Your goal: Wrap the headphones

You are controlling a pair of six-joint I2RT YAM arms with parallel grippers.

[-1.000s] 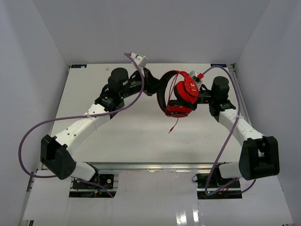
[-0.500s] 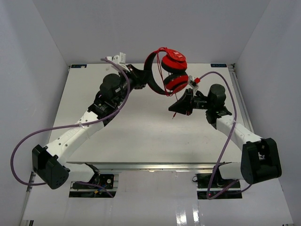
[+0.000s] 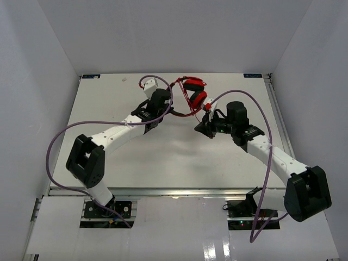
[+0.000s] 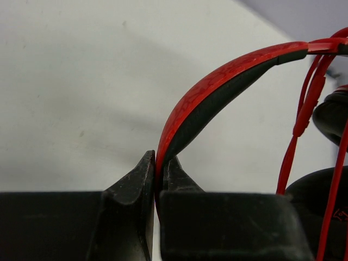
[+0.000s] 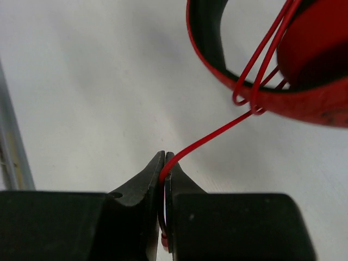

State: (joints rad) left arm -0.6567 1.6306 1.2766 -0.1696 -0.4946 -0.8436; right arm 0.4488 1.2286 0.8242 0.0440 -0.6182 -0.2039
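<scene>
The red headphones [image 3: 194, 92] with black ear pads hang above the far middle of the table. My left gripper [image 3: 173, 110] is shut on their red headband [image 4: 217, 92], pinched between both fingers. The thin red cable [image 5: 217, 133] loops around the headband and runs down to my right gripper [image 3: 202, 126], which is shut on it near its end. In the right wrist view the headband [image 5: 304, 106] and a red ear cup [image 5: 318, 38] sit at the upper right, with cable loops [image 5: 255, 81] draped over the band.
Thick purple arm cables [image 3: 60, 138] [image 3: 270, 163] arc over both arms. The white table [image 3: 119, 157] is walled by grey panels on three sides. A metal rail [image 5: 13, 147] runs along the table's edge in the right wrist view.
My left arm has swung in and lowered the headphones toward the table's far middle. My right gripper moved slightly left and closed on the cable end.
</scene>
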